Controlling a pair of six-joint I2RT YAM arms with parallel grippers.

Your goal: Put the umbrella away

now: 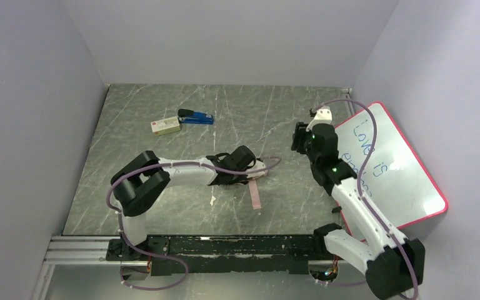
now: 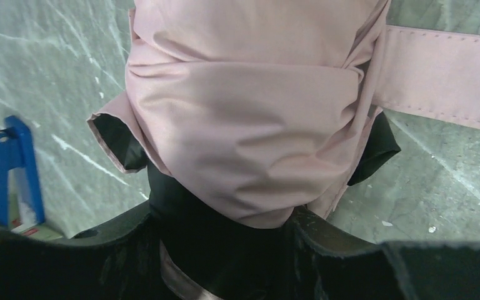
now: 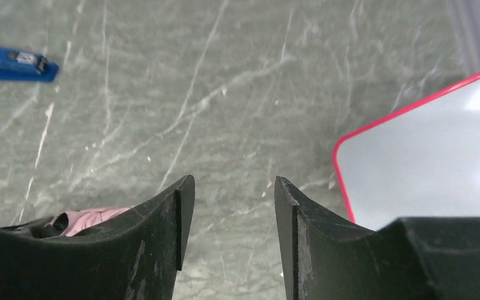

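The umbrella lies near the middle of the table, between the two arms. The left gripper is clamped on it, with folded fabric and dark lining pinched between the fingers.

**Orientation.** In the left wrist view the bundled pink canopy runs straight away from the fingers. The strap lies flat and points toward the near edge of the table. In the top view the gripper covers the canopy, so the long axis cannot be read there.

**View differences.**
- Left wrist: shows the fabric folds and the stitched strap leaving the bundle sideways.
- Top: shows only the strap and dark patches under the gripper.
- Right wrist: shows a small pink scrap at the lower left. The right gripper has its fingers apart and holds nothing, above bare table.

**Surroundings.**
- The table is grey-green with pale marble veining, enclosed by pale lilac walls.
- A blue stapler and a small box lie just beside each other toward the far left.
- A red-edged whiteboard with handwriting lies at the right.
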